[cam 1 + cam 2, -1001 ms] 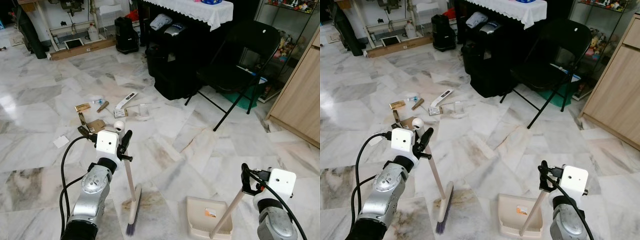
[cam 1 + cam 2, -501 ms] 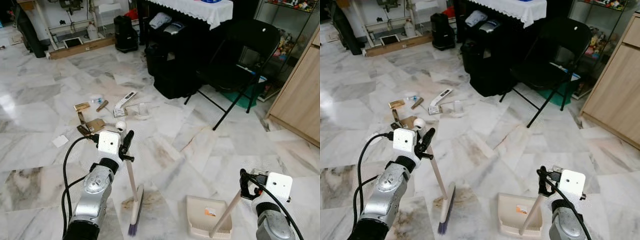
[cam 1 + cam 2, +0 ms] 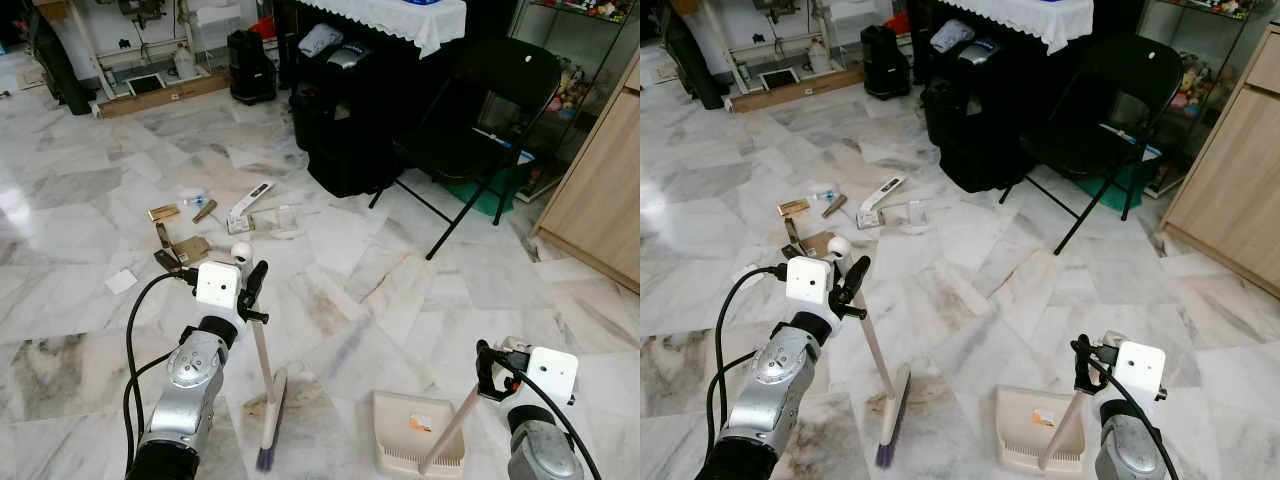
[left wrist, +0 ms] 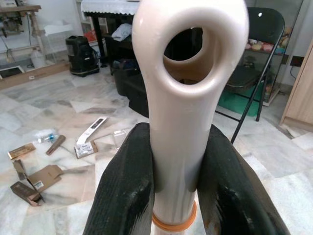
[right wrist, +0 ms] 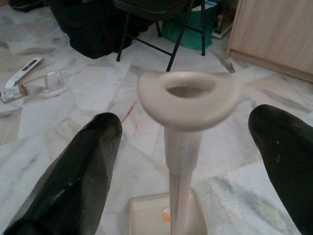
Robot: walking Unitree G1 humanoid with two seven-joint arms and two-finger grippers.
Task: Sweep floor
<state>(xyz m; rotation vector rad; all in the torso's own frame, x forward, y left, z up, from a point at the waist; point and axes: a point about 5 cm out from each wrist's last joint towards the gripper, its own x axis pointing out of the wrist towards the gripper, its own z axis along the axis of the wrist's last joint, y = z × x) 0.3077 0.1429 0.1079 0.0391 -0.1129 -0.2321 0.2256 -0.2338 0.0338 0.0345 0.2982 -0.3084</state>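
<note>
1. The litter lies on the floor ahead and to the left: a card box, wrappers, a long packet and a clear tub, all well apart from the broom head. A good sweep has to start beyond it and draw it back toward the pan.
2. The left gripper is clamped on the broom just under its ringed top. The brush end rests on the floor near the robot, leaning a little.
3. I would keep the bristles flat on the marble and pull in short strokes, so light scraps do not scatter.
4. The dustpan sits flat, its mouth away from the robot.
5. The right gripper has its fingers spread wide on either side of the pan's handle, not touching it. It should close before anything is swept in.
</note>
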